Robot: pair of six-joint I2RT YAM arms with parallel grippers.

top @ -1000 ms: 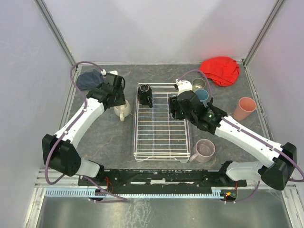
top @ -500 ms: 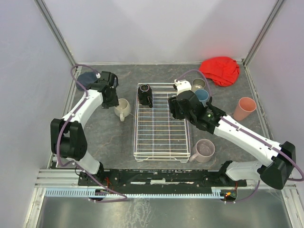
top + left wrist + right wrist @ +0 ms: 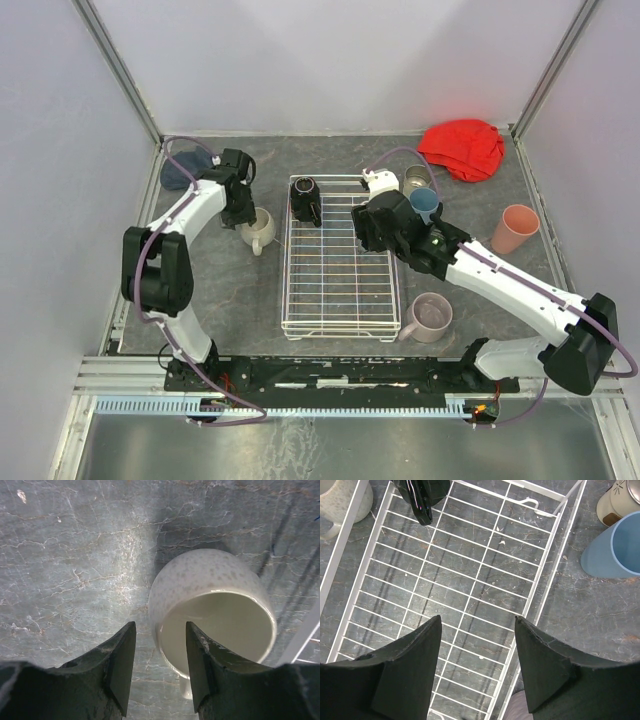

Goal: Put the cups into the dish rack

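Step in hand: pick-up of cream mug, standing on the table just left of rack. Left gripper is held open and empty, its fingers astride the mug's wall. Closing, then a lift over the low rack side, is judged next. Right gripper is open and empty above the rack. Black mug occupies the far-left corner; the other grid cells are free.

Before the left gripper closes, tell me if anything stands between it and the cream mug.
Nothing visible does. The left gripper hangs open right over the cream mug, whose near wall is in line with the gap between the jaws.
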